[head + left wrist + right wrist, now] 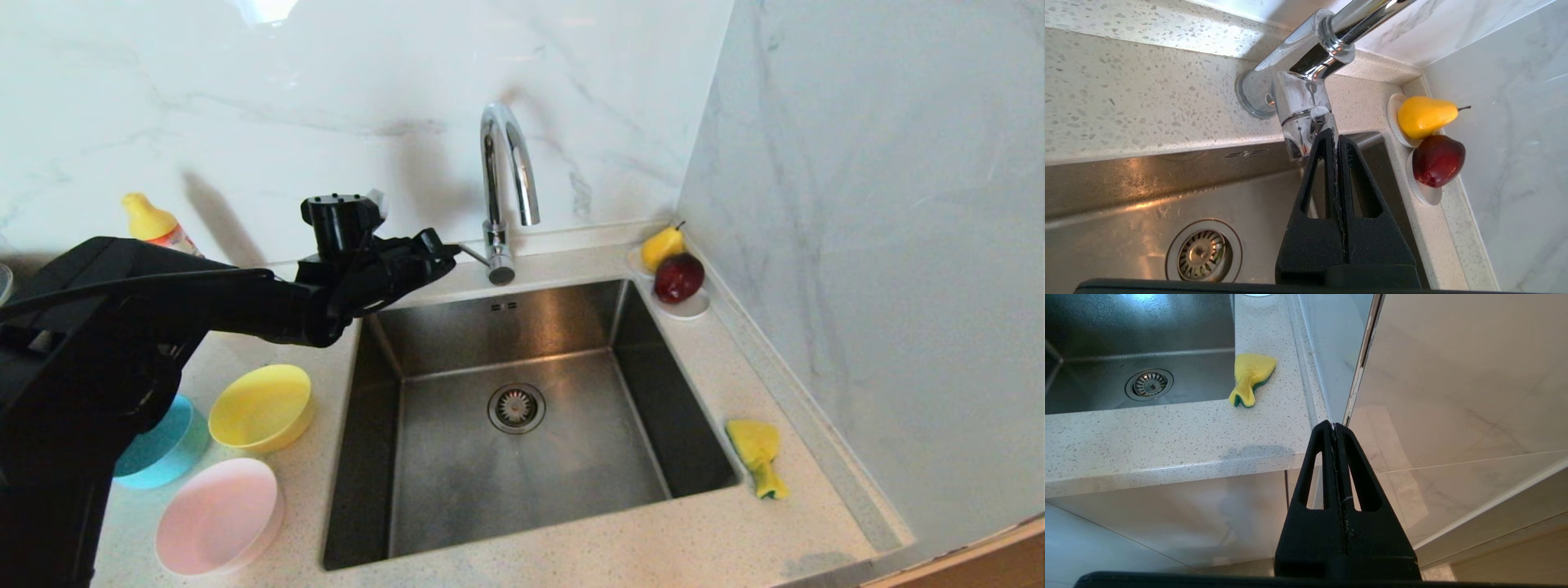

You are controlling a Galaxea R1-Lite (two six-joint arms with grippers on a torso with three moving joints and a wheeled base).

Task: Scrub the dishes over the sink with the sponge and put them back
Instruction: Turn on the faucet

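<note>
Three dishes stand on the counter left of the sink (pixel 457 498): a yellow bowl (pixel 261 407), a light blue bowl (pixel 167 445) partly behind my left arm, and a pink bowl (pixel 219 514). The crumpled yellow sponge (pixel 758 453) (pixel 1251 377) lies on the counter right of the sink. My left gripper (pixel 445 249) (pixel 1336 136) is shut and empty, reaching over the sink's back left corner, its tips right at the faucet (pixel 506 180) (pixel 1306 106) base. Whether they touch it I cannot tell. My right gripper (pixel 1334 425) is shut, parked below the counter's front edge.
Two white saucers, one with a yellow pear (pixel 661 245) and one with a red apple (pixel 678 278), sit at the sink's back right corner. A yellow-capped bottle (pixel 155 222) stands by the back wall. A marble wall closes off the right side.
</note>
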